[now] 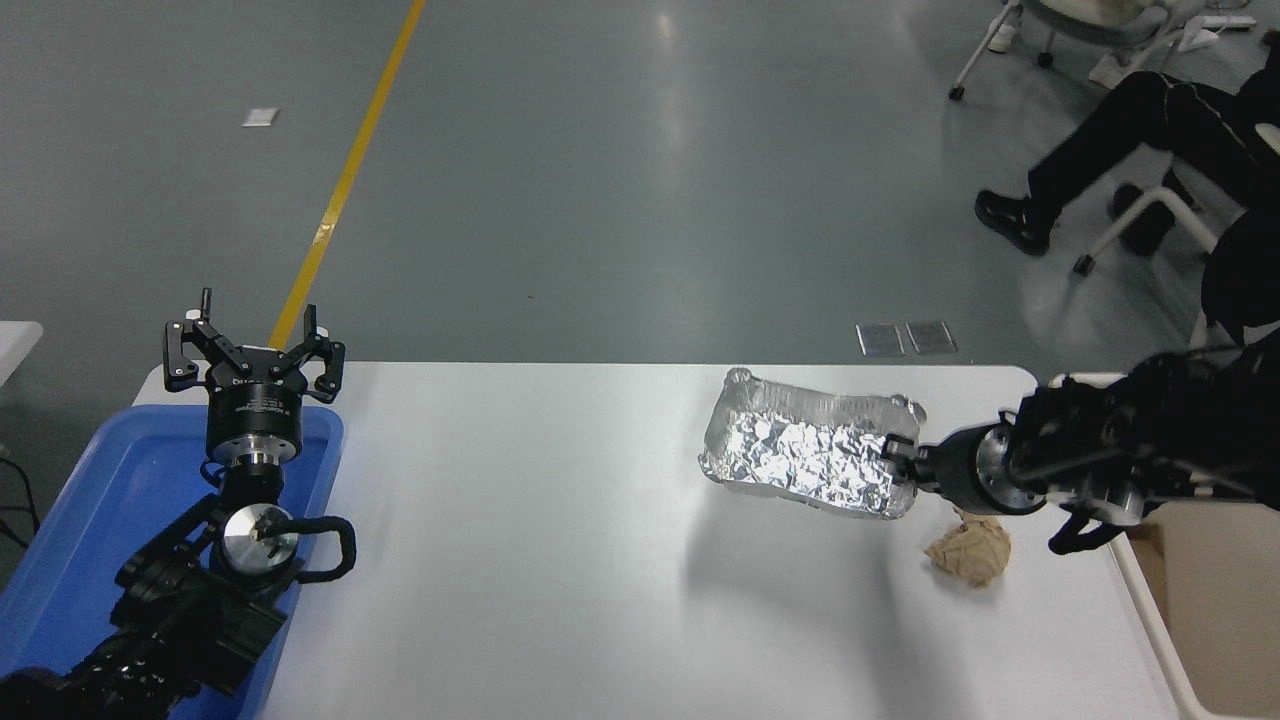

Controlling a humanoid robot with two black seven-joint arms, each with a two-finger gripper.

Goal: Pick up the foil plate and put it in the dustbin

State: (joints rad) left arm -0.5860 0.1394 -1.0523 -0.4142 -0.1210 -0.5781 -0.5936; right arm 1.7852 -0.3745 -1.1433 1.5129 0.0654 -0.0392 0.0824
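The foil plate (805, 450) is a crinkled silver tray, held in the air above the table's right half, with its shadow on the table below. My right gripper (897, 457) is shut on the plate's right rim; its arm comes in from the right edge. The dustbin (1215, 590) is a cream bin at the table's right side, partly hidden by my right arm. My left gripper (254, 352) is open and empty, parked at the lower left above the blue tray.
A crumpled brown paper ball (968, 550) lies on the white table (520, 560) just below my right wrist. A blue tray (110, 500) sits at the left. A seated person's legs (1120, 130) show at the top right, off the table.
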